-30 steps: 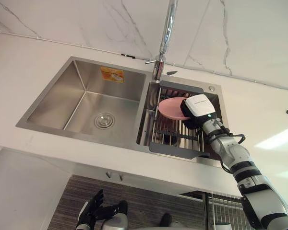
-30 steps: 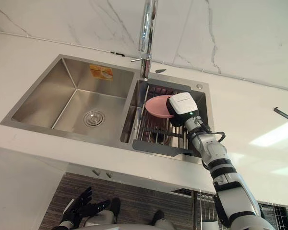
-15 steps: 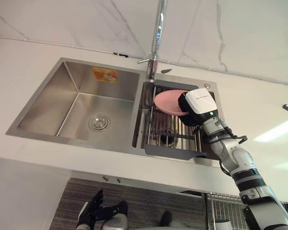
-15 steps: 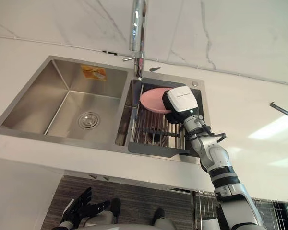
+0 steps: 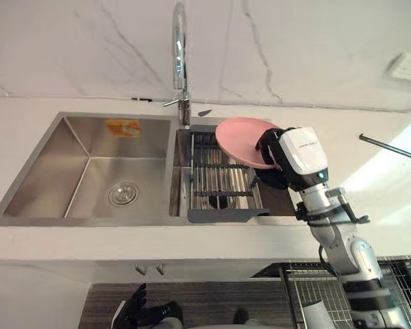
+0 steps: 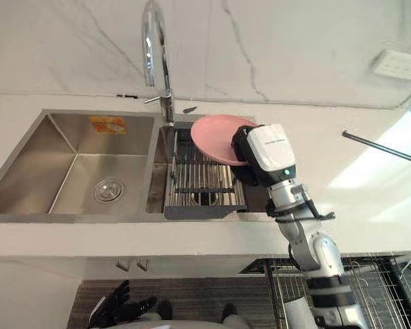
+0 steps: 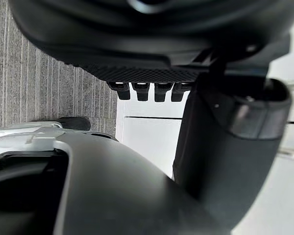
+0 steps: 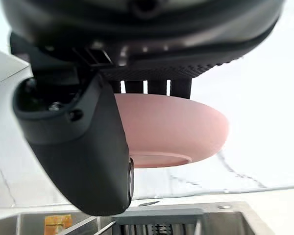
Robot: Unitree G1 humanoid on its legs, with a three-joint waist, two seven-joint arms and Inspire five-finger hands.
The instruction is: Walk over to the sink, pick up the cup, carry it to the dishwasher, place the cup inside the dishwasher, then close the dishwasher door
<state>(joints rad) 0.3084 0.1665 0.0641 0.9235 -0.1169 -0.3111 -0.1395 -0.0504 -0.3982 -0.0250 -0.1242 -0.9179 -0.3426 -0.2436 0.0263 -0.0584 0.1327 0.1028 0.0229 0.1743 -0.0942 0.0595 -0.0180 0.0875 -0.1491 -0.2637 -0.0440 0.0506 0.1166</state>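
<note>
Right hand [image 5: 269,161] clamped on pink bowl [image 5: 238,139], above rack [image 5: 219,181] in sink [image 5: 89,168] right basin. Left hand [image 5: 133,313] hung below sink, fingers relaxed apart

Pink bowl [image 5: 238,139] partly behind right hand [image 5: 270,153], left hand [image 5: 131,314] cut by bottom edge

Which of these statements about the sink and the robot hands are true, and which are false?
1. The right robot hand grips a pink bowl. True.
2. The pink bowl rests on the drain rack. False: it is held in the air above the rack.
3. The left basin is stacked with dishes. False: only its drain and a sticker show there.
4. The left robot hand hangs low by the floor, fingers open, holding nothing. True.
</note>
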